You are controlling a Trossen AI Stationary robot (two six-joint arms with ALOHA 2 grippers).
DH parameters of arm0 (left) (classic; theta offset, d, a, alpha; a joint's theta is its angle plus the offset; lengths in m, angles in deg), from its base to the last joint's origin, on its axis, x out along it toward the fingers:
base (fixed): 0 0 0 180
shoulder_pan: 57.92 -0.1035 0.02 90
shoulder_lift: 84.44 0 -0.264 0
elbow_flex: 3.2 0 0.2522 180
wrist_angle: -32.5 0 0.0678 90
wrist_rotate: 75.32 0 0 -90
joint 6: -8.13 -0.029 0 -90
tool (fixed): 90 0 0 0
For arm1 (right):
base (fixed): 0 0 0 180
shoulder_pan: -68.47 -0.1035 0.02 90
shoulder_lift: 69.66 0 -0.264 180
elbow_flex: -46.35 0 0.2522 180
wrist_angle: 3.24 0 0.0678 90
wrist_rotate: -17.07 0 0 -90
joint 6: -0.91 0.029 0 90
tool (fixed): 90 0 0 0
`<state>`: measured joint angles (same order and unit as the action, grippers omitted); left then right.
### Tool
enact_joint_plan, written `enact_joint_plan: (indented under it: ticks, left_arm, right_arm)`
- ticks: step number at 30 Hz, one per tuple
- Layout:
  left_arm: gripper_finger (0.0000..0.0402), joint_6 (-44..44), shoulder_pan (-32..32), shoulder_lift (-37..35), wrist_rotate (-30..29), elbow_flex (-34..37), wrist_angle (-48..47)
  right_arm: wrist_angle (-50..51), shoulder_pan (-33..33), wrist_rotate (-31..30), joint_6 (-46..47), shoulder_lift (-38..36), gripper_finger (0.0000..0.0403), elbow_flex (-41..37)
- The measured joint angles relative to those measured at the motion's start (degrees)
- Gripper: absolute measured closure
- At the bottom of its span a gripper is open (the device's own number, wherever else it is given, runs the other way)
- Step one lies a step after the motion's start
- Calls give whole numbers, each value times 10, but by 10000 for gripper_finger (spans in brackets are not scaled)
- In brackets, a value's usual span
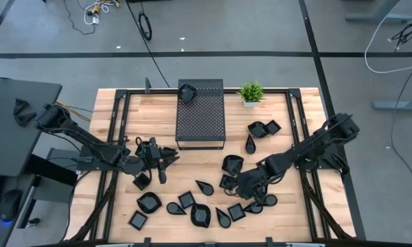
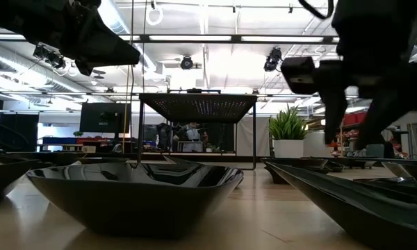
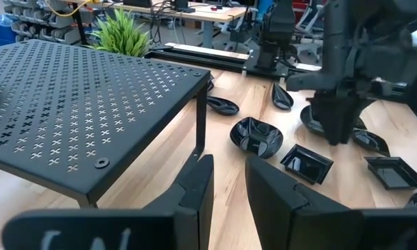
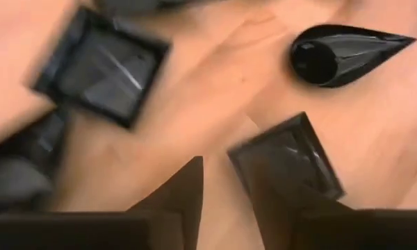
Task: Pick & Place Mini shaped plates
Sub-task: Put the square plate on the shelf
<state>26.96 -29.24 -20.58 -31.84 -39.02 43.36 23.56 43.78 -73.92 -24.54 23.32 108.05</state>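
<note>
R gripper (image 1: 239, 184) hangs low over the scattered mini shaped plates (image 1: 192, 206) at the table's (image 1: 302, 226) front-centre, fingers narrowly parted w/ a square plate (image 4: 286, 163) just by one fingertip, nothing held. L gripper (image 1: 166, 159) sits near the front-left corner of the perforated box (image 1: 200, 113), fingers a narrow gap apart, empty. One plate (image 1: 187, 93) on the box's back-left corner, a few more near the potted plant (image 1: 251, 92).

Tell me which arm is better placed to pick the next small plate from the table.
Probably the right: its gripper hangs open just above a square plate, among many plates. The left gripper is beside the perforated box, farther from them.
</note>
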Motion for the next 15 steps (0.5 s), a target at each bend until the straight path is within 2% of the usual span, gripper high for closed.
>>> enact_joint_plan:
  ticks: [4, 15]
  left_arm:
    - [314, 0, 0, 0, 0, 0, 0]
    - [314, 1, 0, 0, 0, 0, 7]
  right_arm:
    - [-4, 1, -44, -58, 17, 286, 1]
    - [-7, 0, -46, -130, 51, 326, 1]
